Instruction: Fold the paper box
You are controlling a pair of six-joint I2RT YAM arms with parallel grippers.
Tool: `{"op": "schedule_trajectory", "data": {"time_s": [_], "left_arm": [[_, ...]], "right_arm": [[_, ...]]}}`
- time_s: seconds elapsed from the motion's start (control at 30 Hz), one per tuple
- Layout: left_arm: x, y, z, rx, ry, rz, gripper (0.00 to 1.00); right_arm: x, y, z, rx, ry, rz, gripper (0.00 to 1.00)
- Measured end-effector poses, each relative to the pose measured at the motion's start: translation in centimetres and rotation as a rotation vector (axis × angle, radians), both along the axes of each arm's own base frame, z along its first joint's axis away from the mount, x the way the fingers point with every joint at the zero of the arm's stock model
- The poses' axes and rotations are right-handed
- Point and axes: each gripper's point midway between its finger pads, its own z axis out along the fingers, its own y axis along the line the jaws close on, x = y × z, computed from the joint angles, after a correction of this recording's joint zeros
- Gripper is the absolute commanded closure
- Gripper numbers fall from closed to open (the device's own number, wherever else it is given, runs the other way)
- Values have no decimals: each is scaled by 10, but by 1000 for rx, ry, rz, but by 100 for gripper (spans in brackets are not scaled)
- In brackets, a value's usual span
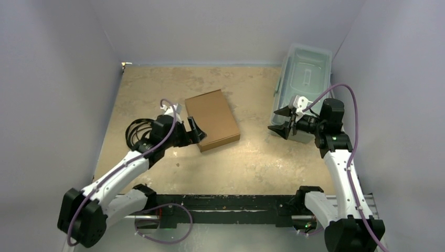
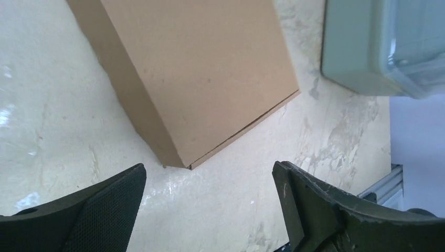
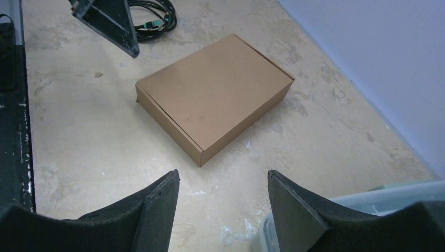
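Top external view: closed paper box (image 1: 212, 118) lay flat just ahead of the left gripper (image 1: 197, 131), jaws apart and empty; right gripper (image 1: 281, 122), likewise spread, stood well apart. Probably light, stiff, crushable cardboard; best taken by opposite side walls.

Top camera: fixed high at the near edge, looking down on the whole table (image 1: 252, 157). Left wrist camera: low, close to the box (image 2: 210, 68), facing right toward the bin (image 2: 362, 47). Right wrist camera: farther back, facing left. All share the box.
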Motion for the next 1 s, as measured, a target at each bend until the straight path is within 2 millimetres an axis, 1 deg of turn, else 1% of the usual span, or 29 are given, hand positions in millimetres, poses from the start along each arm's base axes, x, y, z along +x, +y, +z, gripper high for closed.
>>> {"op": "schedule_trajectory", "data": {"time_s": [0.03,0.1,0.17,0.2,0.23,0.27,0.33,0.43,0.5,0.6,0.73,0.83,0.9,1.0], "left_arm": [[-4,-1,10,3,-36,-9,6],[-4,4,28,2,-108,2,9],[-5,7,42,-21,-170,10,16],[-6,8,43,-30,-186,12,21],[-9,9,41,-35,-193,14,29],[-11,11,36,-35,-190,19,40],[-17,18,20,-22,-159,46,54],[-22,32,-2,23,-108,113,68],[-24,40,-13,46,-81,151,72],[-21,45,-26,74,-47,187,75],[-16,44,-43,99,-12,198,79],[-13,41,-52,108,8,192,80],[-12,40,-55,111,11,182,79],[-12,38,-45,94,-22,171,74]], "right_arm": [[0,0,0,0,-1,1,34],[-1,0,1,1,-3,2,34],[-2,1,2,1,-7,4,34],[-3,1,2,2,-8,5,34],[-3,1,3,2,-10,6,34],[-3,1,3,2,-11,6,34],[-3,1,3,2,-11,6,34],[-3,1,3,3,-10,6,34],[-3,1,3,3,-9,7,34],[-3,1,3,3,-8,7,34],[-2,0,1,2,-2,4,34],[4,-2,-5,-11,23,-13,34],[13,-8,-7,-44,60,-42,32],[38,-19,5,-112,88,-87,32]]}}
